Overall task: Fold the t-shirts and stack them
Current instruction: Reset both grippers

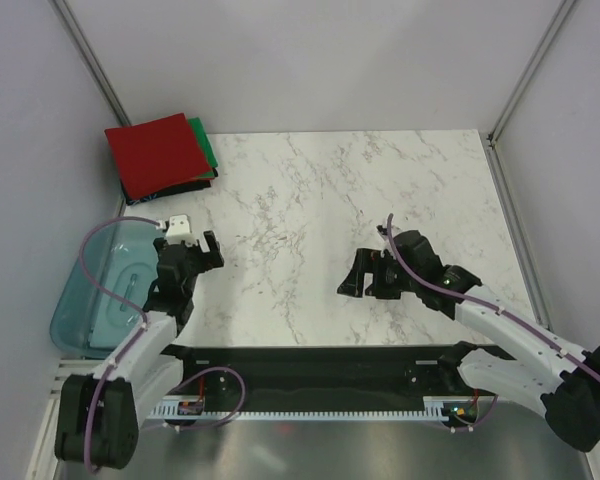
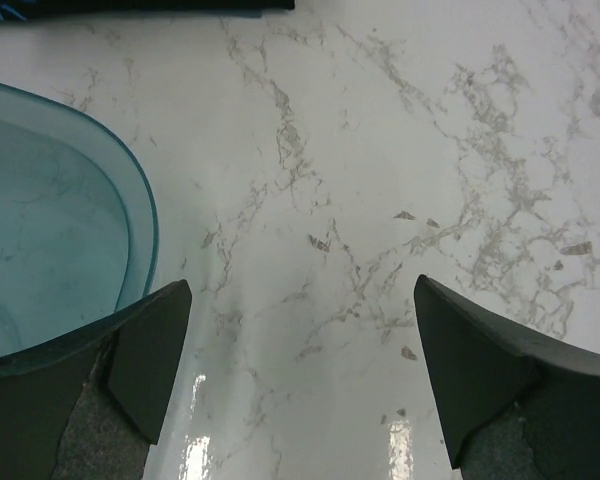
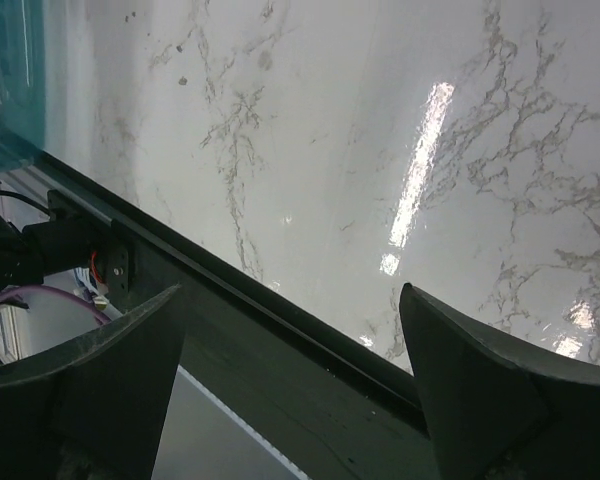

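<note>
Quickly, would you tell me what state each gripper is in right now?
Left gripper: open, holding nothing.
Right gripper: open, holding nothing.

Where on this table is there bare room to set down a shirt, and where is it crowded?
Free: the far middle and right of the table, from the stack of shirts to the right edge; also the strip between the open left gripper and right gripper. Crowded: the left side, with the stack and the tub.

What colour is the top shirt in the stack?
The top shirt is red; top external view.
</note>
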`<action>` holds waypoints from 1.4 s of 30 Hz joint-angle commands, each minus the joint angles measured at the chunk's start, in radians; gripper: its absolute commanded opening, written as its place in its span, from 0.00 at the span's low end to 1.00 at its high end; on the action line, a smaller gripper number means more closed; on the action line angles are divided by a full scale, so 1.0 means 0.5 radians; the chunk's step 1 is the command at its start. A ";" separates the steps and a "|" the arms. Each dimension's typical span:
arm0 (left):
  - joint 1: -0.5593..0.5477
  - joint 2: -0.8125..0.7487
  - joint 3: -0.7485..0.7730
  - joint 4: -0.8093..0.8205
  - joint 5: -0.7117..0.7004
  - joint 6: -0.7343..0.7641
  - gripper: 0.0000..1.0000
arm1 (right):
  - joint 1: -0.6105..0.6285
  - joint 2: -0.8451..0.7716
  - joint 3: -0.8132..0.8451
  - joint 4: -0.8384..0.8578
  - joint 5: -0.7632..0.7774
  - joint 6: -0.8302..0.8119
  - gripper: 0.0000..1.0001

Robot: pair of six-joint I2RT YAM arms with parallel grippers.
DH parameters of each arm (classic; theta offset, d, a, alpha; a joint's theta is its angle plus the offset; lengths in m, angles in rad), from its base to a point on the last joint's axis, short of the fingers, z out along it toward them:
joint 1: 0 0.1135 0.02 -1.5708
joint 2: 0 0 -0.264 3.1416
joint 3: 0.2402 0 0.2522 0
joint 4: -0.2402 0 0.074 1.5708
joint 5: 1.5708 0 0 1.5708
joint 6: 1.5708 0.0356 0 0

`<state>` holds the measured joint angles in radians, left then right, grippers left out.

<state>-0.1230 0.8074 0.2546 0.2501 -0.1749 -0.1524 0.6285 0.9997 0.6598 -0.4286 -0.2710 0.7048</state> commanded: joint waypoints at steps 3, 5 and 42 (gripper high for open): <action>0.010 0.621 0.052 0.738 -0.159 0.169 1.00 | 0.016 -0.134 -0.098 0.213 0.039 0.088 0.95; 0.013 0.802 0.076 0.993 -0.239 0.246 1.00 | 0.025 -0.168 -0.135 0.231 0.033 0.103 0.95; 0.099 1.260 -0.080 1.804 0.175 0.323 1.00 | -0.364 0.368 -0.859 2.547 1.880 -1.499 0.98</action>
<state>-0.0742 1.4315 0.2173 1.0801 -0.0933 -0.0395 0.5030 1.0847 0.2695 0.5346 0.6331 0.0292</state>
